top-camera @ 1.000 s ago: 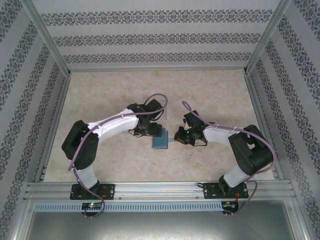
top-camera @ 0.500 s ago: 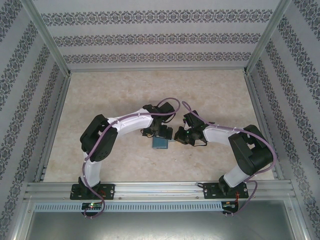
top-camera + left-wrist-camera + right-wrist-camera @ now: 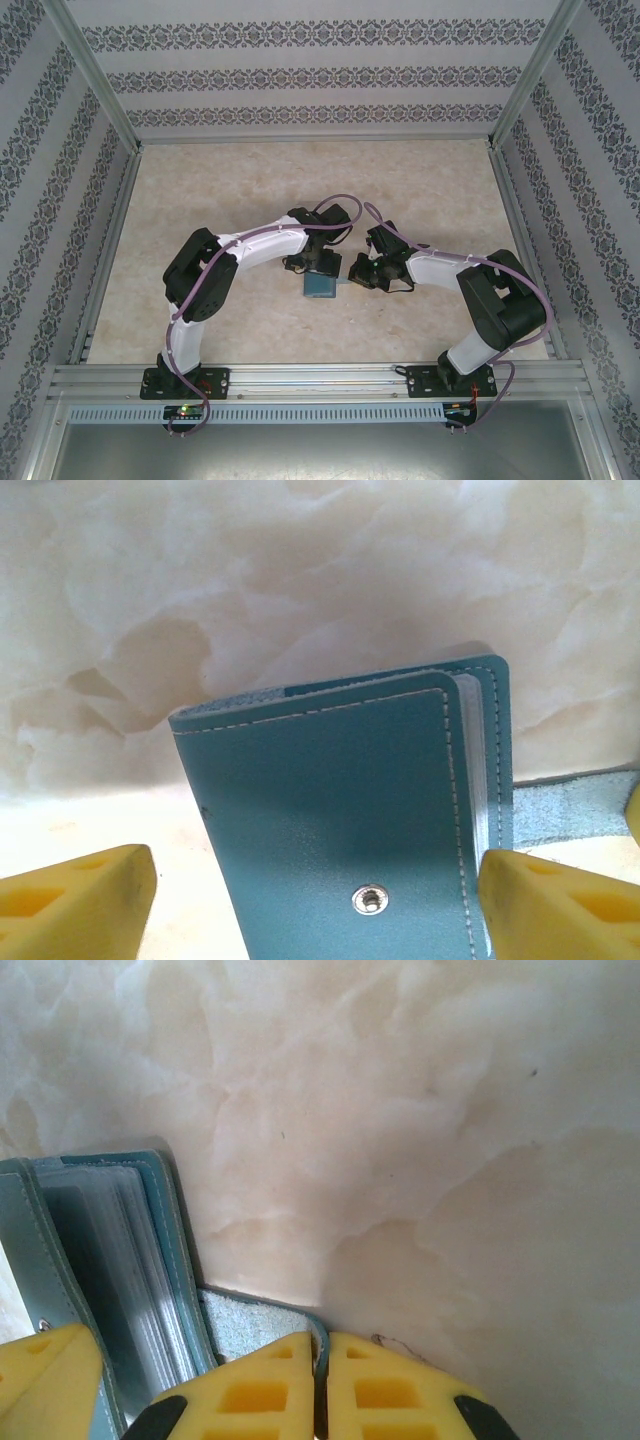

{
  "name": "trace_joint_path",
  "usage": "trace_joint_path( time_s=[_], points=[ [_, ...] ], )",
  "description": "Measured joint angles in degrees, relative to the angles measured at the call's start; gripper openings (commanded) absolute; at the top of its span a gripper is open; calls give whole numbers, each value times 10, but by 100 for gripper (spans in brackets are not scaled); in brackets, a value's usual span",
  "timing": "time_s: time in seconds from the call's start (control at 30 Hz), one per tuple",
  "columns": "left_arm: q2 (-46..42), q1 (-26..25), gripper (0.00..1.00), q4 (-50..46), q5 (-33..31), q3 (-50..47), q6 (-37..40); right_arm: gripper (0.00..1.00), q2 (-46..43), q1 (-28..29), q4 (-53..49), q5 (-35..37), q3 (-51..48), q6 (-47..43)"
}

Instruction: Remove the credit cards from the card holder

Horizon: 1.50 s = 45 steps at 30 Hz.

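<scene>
The teal card holder (image 3: 320,286) lies at the table's middle, between my two grippers. In the left wrist view the card holder (image 3: 340,780) is folded, snap button up. My left gripper (image 3: 318,880) stands open astride it: the right fingertip (image 3: 545,900) is at its open edge and the left one is clear of it. My left gripper (image 3: 323,264) hangs just above the holder. My right gripper (image 3: 318,1345) is shut on the holder's strap tab (image 3: 255,1322), beside the holder (image 3: 150,1250). Between the covers show pale layered edges (image 3: 470,780); I cannot tell credit cards from sleeves.
The marbled beige tabletop (image 3: 250,190) is fenced by an aluminium frame (image 3: 310,378) along the near edge and patterned walls on the other three sides. Both arms meet at the middle, wrists close together.
The left arm has swung right and its gripper has come over the card holder. The right gripper has stayed shut on the strap tab, and the holder has barely shifted.
</scene>
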Motion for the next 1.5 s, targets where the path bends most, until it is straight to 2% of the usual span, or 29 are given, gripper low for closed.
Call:
trace_joint_path(
  time_s=[0.13, 0.37, 0.83, 0.87, 0.93, 1.17, 1.33, 1.5],
  points=[
    [0, 0, 75, 0, -2, 0, 0, 8, 0, 0, 0, 0, 0, 0],
    [-5, 0, 61, -10, -17, 2, 0, 8, 0, 0, 0, 0, 0, 0],
    [-83, 5, 41, -30, -46, -30, 1, 8, 0, 0, 0, 0, 0, 0],
    [-87, 8, 41, -29, -44, -38, 1, 8, 0, 0, 0, 0, 0, 0],
    [-97, 15, 49, -24, -34, -60, 1, 8, 0, 0, 0, 0, 0, 0],
    [-107, 25, 80, -4, 9, -79, -2, 8, 0, 2, 0, 2, 0, 0],
    [-78, 17, 91, 3, 26, -49, -3, 8, 0, 2, 0, 2, 0, 0],
    [-35, 10, 94, 8, 33, -21, -2, 8, 0, 3, 0, 2, 0, 0]
  ],
)
